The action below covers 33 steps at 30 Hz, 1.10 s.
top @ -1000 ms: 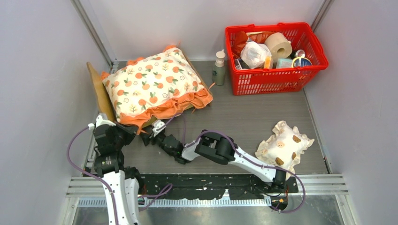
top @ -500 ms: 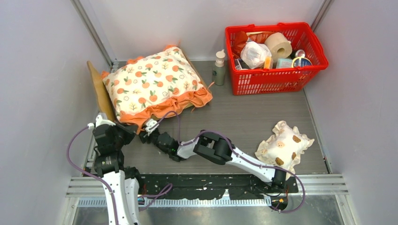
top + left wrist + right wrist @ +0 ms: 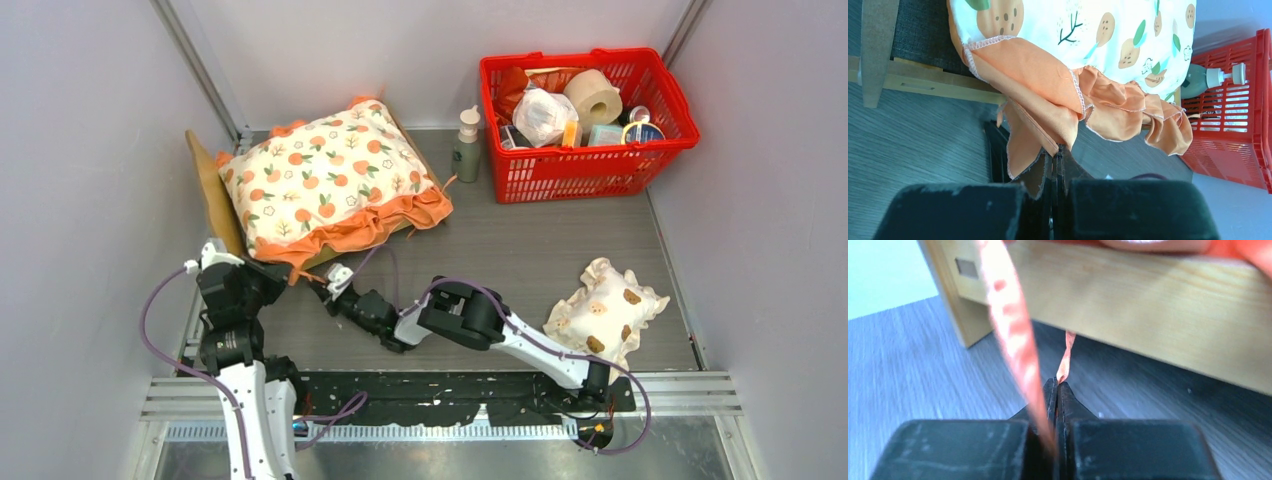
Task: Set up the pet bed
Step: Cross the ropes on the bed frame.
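Status, left to right: the pet bed stands at the back-left of the tabletop, headboard towards the left wall. The cushion is already on the frame, but I'd say it isn't seated, because it looks skewed and its near edge spills over the front rail. Your left fingers are clenched on the orange ruffle at the cushion's near-left corner. Your right fingers are pinched shut on a thin orange tie ribbon hanging just below the wooden side rail. So you have hold of fabric on both sides, low at the bed's front edge. The pillow lies on the tabletop well apart from the bed, near-right, untouched. The red basket and bottle at the back don't look like part of this job. My read is roughly halfway: bed placed and cushion on. You've yet to square the cushion into the frame, deal with the tie, and put the pillow on the bed.
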### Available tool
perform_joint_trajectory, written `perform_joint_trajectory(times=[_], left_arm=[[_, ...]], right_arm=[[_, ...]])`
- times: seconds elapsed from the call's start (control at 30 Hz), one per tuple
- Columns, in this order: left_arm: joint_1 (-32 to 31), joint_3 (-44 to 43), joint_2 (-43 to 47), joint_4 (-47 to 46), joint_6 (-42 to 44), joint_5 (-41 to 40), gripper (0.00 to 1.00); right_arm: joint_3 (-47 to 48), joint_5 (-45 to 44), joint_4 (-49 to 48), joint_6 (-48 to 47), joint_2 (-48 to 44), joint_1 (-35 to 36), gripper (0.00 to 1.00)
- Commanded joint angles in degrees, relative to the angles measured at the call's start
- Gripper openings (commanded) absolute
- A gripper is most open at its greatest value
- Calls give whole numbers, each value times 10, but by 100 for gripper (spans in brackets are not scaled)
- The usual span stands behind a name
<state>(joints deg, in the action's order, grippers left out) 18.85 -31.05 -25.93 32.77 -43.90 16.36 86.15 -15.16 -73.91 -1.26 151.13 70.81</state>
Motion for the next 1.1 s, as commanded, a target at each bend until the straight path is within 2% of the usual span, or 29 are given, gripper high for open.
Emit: perform_joint_trajectory(times=[0.0,0.23,0.43,0.5,0.6,0.73,0.9,0.97,1.07], left_arm=[[-1,-2,-18,-59,-11,11,0],[-1,-5,-38,-74,-1,39,0],[-1,-3,-21,-38,35,49,0],[-1,-8,-11,-3,65,27,0],[2,-10,9,80,82,-61,0],[9,9,79,107,41,-103,0],[10,13,73,138,-54,-109,0],[11,15,75,136,-66,-91,0],[13,7,71,151,-82,-110,0]], right_arm=[[-104,47,-59,-23,-48,5,5],[-205,85,-49,-35,-149,22,5],[-286,93,-47,-46,-229,48,5],[-288,95,-13,-47,-249,56,5],[-278,100,55,-22,-273,61,5],[-272,91,83,3,-289,63,5],[-258,96,115,39,-301,63,5],[-258,101,136,45,-322,62,5],[-262,88,167,62,-363,58,5]])
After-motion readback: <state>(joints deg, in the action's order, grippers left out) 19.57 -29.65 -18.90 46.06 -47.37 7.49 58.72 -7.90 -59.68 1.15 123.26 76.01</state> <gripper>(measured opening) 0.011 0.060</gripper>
